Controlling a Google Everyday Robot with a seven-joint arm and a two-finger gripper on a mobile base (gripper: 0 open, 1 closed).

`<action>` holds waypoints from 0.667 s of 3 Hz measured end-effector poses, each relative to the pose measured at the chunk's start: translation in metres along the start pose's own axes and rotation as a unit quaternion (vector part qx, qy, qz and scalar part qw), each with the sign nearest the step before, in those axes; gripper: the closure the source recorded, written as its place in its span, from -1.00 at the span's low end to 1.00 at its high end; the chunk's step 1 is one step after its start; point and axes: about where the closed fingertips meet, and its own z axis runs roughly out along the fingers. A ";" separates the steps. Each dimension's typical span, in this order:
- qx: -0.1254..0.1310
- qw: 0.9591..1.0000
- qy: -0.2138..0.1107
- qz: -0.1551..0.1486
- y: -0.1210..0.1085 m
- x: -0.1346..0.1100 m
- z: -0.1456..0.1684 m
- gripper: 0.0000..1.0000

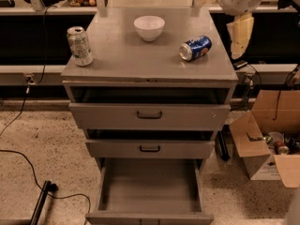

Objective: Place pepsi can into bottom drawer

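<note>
While the pepsi can (195,48) lies on its side near the right edge of the counter (117,55), the end effector (239,34) hangs just beyond that edge, apart from it; it is fully open. Below, the bottom drawer (149,184) stands open. Light, smooth and thin-walled, the can would likely roll or dent, so I'd grip it gently across mid-body.

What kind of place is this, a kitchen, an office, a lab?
Probably a robot lab or workshop: a grey metal drawer cabinet, loose cables on the speckled floor, an open cardboard box, and the gripper hanging past the cabinet's right edge, near the pepsi can.
</note>
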 end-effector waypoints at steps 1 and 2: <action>-0.010 0.999 -0.012 -0.039 -0.017 0.017 0.038 -1.00; -0.022 0.998 -0.017 -0.060 -0.032 0.036 0.073 -1.00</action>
